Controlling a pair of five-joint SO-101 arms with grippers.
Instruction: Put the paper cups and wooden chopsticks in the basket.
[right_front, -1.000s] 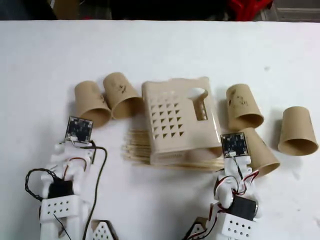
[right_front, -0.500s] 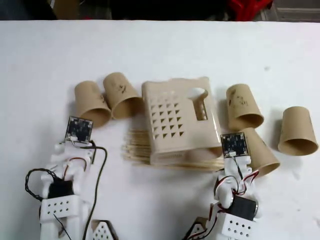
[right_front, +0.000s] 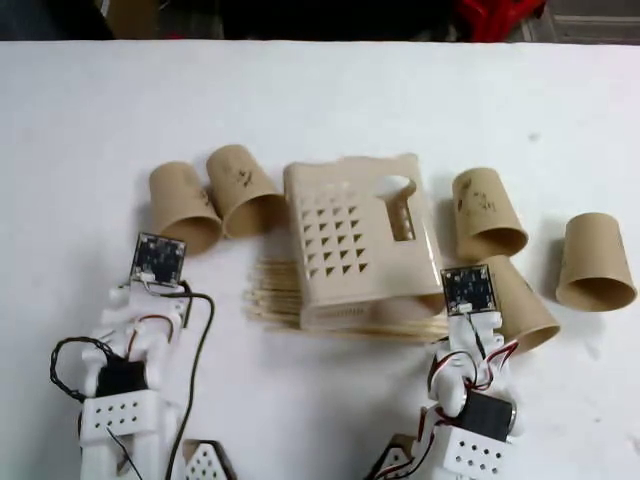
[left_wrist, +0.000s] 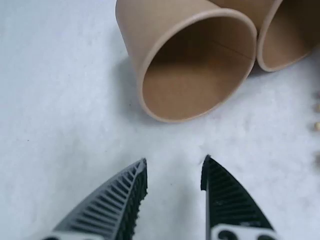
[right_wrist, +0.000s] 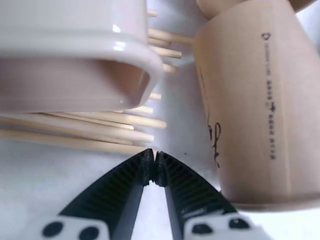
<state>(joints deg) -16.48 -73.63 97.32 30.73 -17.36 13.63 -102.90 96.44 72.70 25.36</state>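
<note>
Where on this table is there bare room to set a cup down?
The whole far band of the table, beyond the paper cups and basket, is bare. So is the near strip between the left arm and right arm, before the chopsticks. The middle row is crowded: cups flank the basket closely.
</note>
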